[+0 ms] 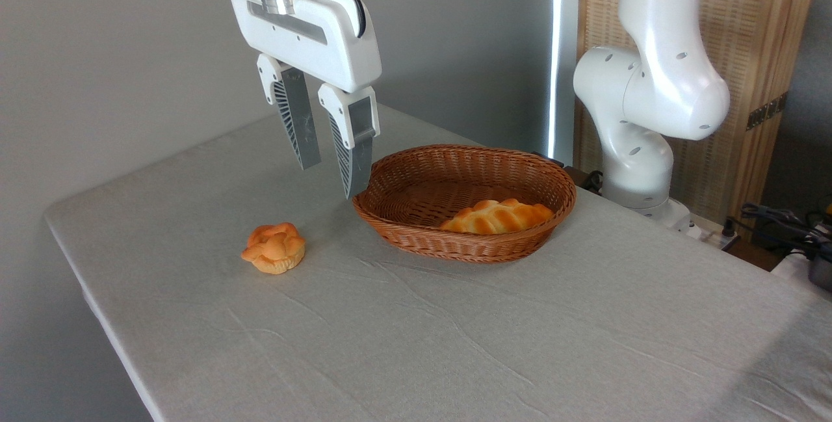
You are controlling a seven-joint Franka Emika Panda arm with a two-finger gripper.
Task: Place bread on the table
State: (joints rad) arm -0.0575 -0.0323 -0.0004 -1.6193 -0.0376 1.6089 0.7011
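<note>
Here one end effector (330, 181) hangs in the air above the tabletop (455, 331), its two ribbed fingers (299, 123) spread apart with nothing between them. The tip of the right finger is seen in front of the left end of the basket's rim; whether it touches the rim cannot be told. There is one basket, brown wicker and oval, standing near the middle of the grey cloth. Inside it lies one bread (497, 216), a braided golden loaf resting lengthwise against the basket's near wall, towards its right half. The rest of the basket floor shows bare weave.

Outside the basket there is one bun (273, 248), small and round with a flower-like top, sitting on the cloth to the left of the basket and well apart from it, below and left of the fingers. That makes two baked items in all: one in the basket, one on the cloth.

The arm's white base (640, 110) rises at the far right edge of the tabletop, behind the basket. The cloth is slightly wrinkled, with creases running across the near half
</note>
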